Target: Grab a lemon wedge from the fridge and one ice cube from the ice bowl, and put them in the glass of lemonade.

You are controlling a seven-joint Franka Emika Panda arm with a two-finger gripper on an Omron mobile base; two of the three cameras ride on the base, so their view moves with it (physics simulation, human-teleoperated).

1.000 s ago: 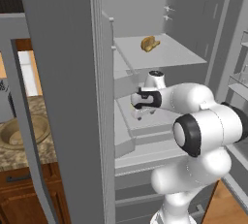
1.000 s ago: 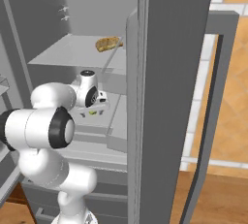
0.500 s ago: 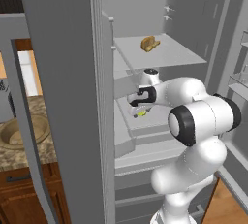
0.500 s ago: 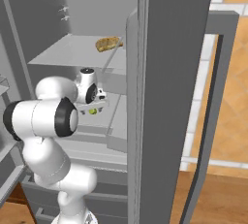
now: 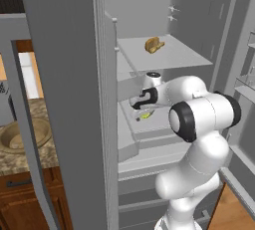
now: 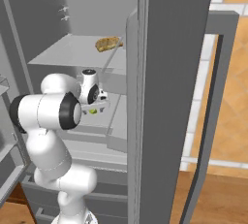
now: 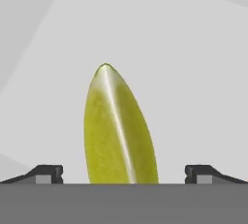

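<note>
Reaching deeper over the past second, the white arm has carried its claw (image 5: 140,108) lower and further into the fridge (image 5: 69,99), closing on the lemon wedge (image 5: 145,116). That wedge, yellow-green and crescent-shaped, lies on the pale middle shelf (image 5: 149,127) of the grey interior. Seen from the hand camera, the lemon wedge (image 7: 118,131) stands between the 2 dark fingertips (image 7: 46,173), which are spread wide to either side and do not touch it; the claw is released and grasps nothing.

From the right base camera, the claw (image 6: 98,103) hangs just above the lemon wedge (image 6: 92,111), in plain sight to the left of the edge of the open steel door (image 6: 169,87). On the upper shelf (image 5: 169,57), a tan-brown bread-like lump (image 5: 154,45) sits alone toward the back. Below the middle shelf, grey drawers (image 5: 144,194) step down toward the floor.

Left of the fridge in the left base view, a mottled stone surface (image 5: 15,157) tops wooden cabinets (image 5: 25,204) and carries a wide, shallow tan sink. Wood flooring (image 6: 218,199) and a warm tan wall (image 6: 232,97) show to the right of the door.
</note>
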